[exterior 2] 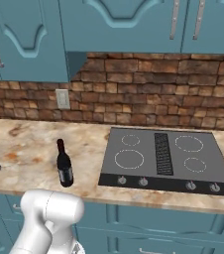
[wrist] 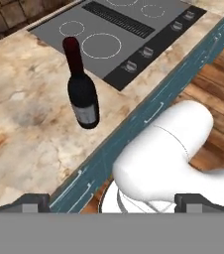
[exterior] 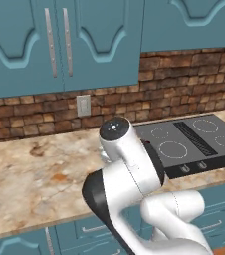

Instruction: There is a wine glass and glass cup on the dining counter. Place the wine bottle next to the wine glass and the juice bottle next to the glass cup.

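The slim, nearly black glass wine bottle with a long neck and dark red top (exterior 2: 64, 169) stands upright on the beige-and-rust marbled stone surface (exterior 2: 29, 144), just left of the black glass cooktop (exterior 2: 166, 158) and near the front edge of the surface. In the hand view the same wine bottle (wrist: 81, 90) appears tilted by the camera's roll, with its neck pointing toward the cooktop (wrist: 115, 35) and its grey label facing the camera; it is free-standing, nothing touching it. The two dark fingers (wrist: 33, 202) show at the bottom corners of the hand view, set far apart to either side, so they are spread and hold nothing. The gripper (wrist: 112, 204) sits above the front edge of the surface, well apart from the wine bottle, looking down over the teal cabinet fronts (wrist: 134, 126) and a strip of wooden floor (wrist: 223, 74). In the left base view the white arm with dark joints (exterior: 129, 169) hides the wine bottle's spot beside the cooktop (exterior: 194, 142). Behind the surface runs a brown brick backsplash (exterior 2: 148, 89) with a pale wall outlet (exterior 2: 62, 98), and teal upper cabinets (exterior: 59, 40) hang above.
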